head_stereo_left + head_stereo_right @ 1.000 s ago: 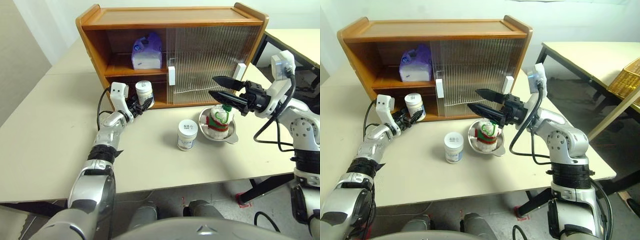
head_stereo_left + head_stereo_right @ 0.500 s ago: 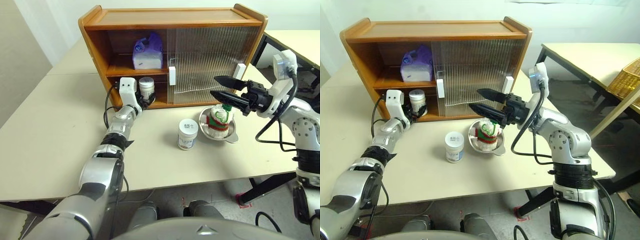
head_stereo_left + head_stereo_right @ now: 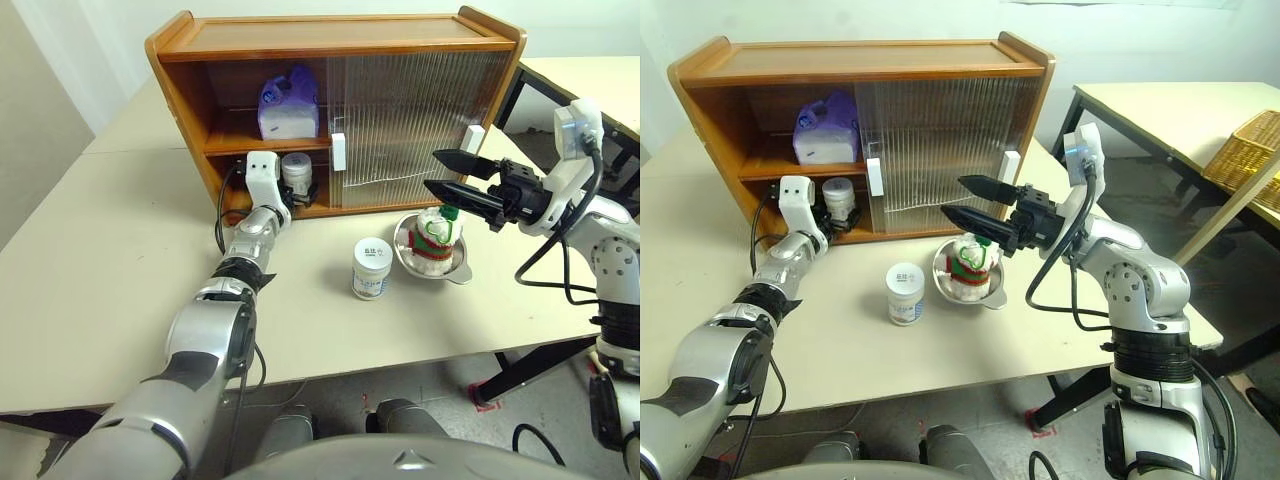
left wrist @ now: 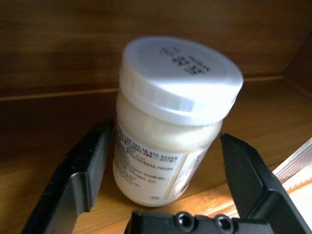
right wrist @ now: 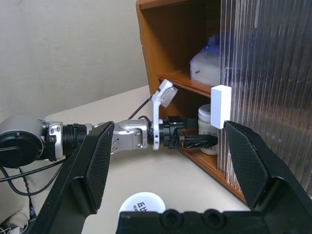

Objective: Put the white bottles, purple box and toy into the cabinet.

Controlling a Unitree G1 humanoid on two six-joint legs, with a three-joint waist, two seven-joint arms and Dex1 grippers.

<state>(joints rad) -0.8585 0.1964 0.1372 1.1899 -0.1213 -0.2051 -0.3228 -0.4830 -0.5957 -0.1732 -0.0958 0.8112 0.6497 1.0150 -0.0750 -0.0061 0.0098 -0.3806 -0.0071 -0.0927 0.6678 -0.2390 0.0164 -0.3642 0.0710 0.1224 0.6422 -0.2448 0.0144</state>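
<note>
The brown cabinet (image 3: 340, 40) stands at the back of the table, its left half uncovered. The purple box (image 3: 290, 105) lies on its upper shelf. One white bottle (image 4: 170, 122) stands upright on the lower shelf. My left gripper (image 3: 303, 190) is open around it, with a gap showing between the bottle and each finger (image 4: 87, 165). The other white bottle (image 3: 371, 268) stands on the table in front. To its right the toy (image 3: 435, 235) sits in a metal bowl. My right gripper (image 3: 440, 172) hangs open just above the toy, pointing left.
The metal bowl (image 3: 408, 255) rests near the cabinet's right front. Ribbed sliding doors (image 3: 410, 110) with white handles (image 3: 338, 152) cover the cabinet's right half. A second table (image 3: 1160, 110) and a wicker basket (image 3: 1240, 150) are off to the right.
My left gripper carried the white bottle forward onto the lower shelf and then opened, leaving it standing there. The right arm has kept still.
</note>
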